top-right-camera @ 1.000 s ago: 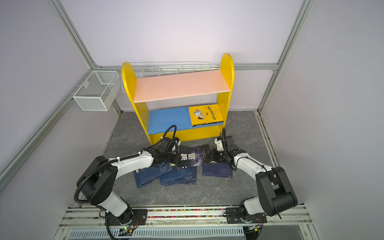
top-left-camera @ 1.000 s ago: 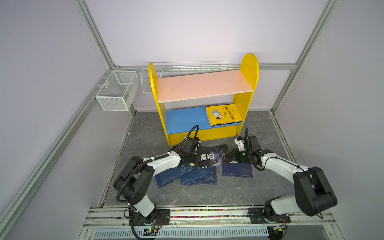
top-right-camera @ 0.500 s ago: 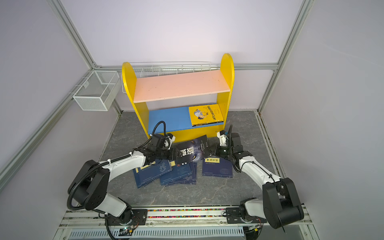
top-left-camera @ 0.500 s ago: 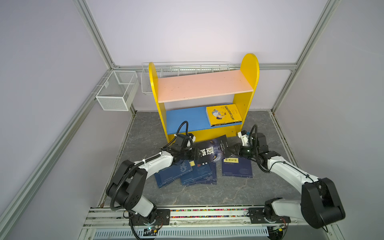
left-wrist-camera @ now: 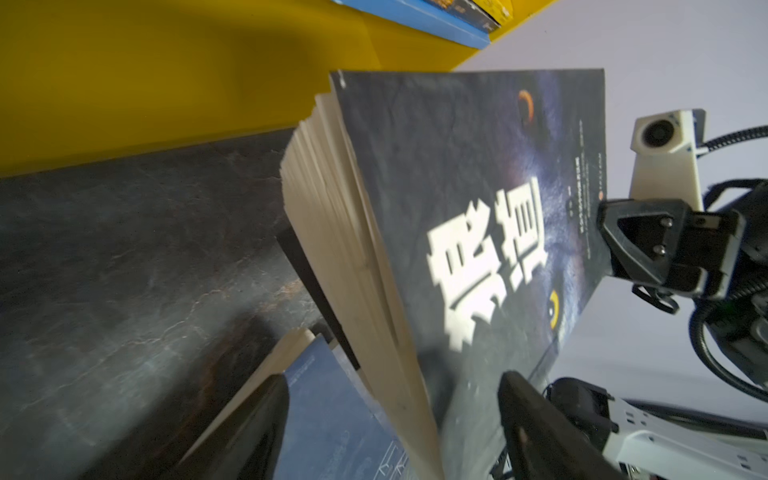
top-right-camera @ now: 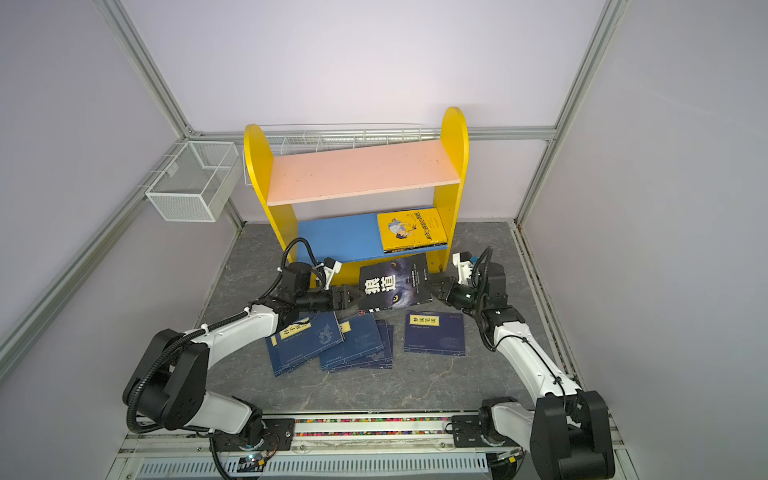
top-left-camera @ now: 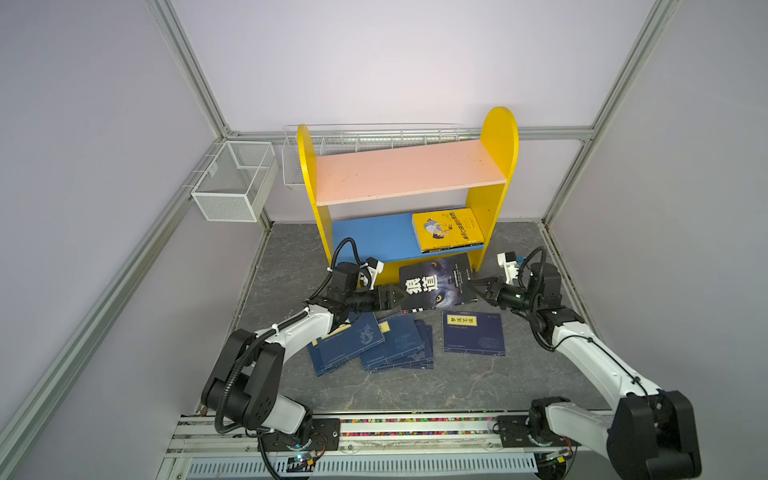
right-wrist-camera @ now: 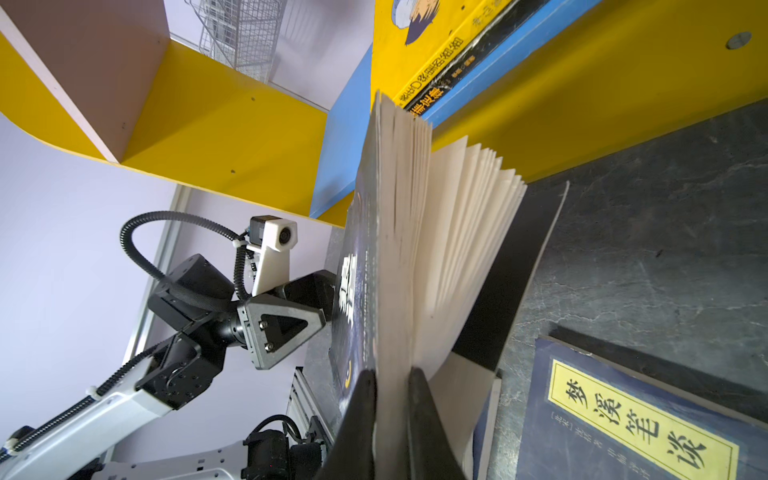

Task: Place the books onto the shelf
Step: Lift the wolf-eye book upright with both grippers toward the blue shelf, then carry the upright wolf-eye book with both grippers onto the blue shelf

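A black book [top-left-camera: 436, 286] [top-right-camera: 395, 282] with large white characters hangs tilted just in front of the shelf [top-left-camera: 407, 170]. My right gripper [top-left-camera: 473, 282] [right-wrist-camera: 390, 378] is shut on its front cover and a block of pages. The other pages fan out and the back cover droops to the floor. My left gripper [top-left-camera: 392, 297] [left-wrist-camera: 395, 419] is open, its fingers either side of the book's opposite edge. A yellow book [top-left-camera: 449, 228] lies on the blue lower board. Several navy-blue books [top-left-camera: 374, 345] overlap on the floor, and one more [top-left-camera: 473, 338] lies apart.
A white wire mesh basket [top-left-camera: 232, 183] hangs on the left wall frame. A long wire basket [top-left-camera: 374, 137] runs behind the shelf. The arms' mounting rail [top-left-camera: 374, 428] crosses the front edge. Aluminium posts and walls close in both sides.
My left gripper has opened and let go of the black book. The right gripper has closed on the book's other edge, and the book has risen and moved toward the shelf.
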### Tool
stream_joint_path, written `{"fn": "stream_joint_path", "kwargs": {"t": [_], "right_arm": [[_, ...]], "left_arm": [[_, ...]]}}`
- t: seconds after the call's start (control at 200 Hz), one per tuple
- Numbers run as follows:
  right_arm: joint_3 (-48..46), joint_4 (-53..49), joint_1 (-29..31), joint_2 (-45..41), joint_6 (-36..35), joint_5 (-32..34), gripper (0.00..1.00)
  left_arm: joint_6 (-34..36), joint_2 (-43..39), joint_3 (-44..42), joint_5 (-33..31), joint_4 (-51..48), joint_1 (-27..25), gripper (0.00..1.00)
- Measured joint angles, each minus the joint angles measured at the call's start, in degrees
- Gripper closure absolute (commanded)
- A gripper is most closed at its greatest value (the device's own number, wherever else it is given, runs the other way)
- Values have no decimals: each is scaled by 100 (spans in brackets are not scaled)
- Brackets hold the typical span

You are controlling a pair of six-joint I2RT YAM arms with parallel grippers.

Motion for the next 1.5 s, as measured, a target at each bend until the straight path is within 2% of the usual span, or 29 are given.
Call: {"fn": "stream_joint_path", "kwargs": {"t": [0.22,0.425,0.605,0.835,0.97,1.03,1.1,1.145,1.205,1.275,1.31,1.33,1.36,1.385,1.41,1.445,1.5], "right_arm": [[-44,240,-76,-7,321,-46,94],[-44,424,-81,-7,494,-44,93],[-42,535,-81,-7,544,-46,94],[-42,562,-129,-28,468,-175,93],[-42,431,-142,-214,249,-291,93],[-42,284,-146,-302,103,-328,93],[-42,127,-149,-356,-37,-341,93],[-42,37,-151,-367,-131,-332,93],[-42,-114,-179,-367,-247,-273,93],[-37,-262,-210,-367,-358,-190,93],[-15,-343,-221,-367,-415,-155,89],[-2,-382,-225,-367,-444,-122,83],[33,-461,-229,-367,-468,-63,69],[59,-520,-229,-367,-509,-11,47],[81,-575,-229,-367,-531,52,35],[87,-621,-223,-372,-551,96,27],[87,-675,-201,-400,-549,153,19]], "left_arm": [[-570,293,-201,896,925,-9,19],[-870,415,-223,1467,1460,-153,20],[-949,420,-216,1683,1615,-216,26],[-1080,437,-50,1613,1711,-214,37],[-1161,437,52,1521,1749,-214,49],[-1222,437,72,1475,1803,-212,60],[-1283,437,81,1412,1856,-210,80],[-1303,437,83,1381,1919,-208,85],[-1357,428,96,1373,2031,-214,87],[-1375,398,114,1322,2098,-262,96],[-1386,382,116,1261,2096,-297,100],[-1384,376,116,1220,2096,-321,100],[-1386,367,116,1158,2096,-354,100],[-1386,358,116,1104,2098,-380,100],[-1394,345,116,1029,2103,-415,100],[-1405,334,116,920,2146,-463,100],[-1475,291,114,717,2218,-544,100]]}}
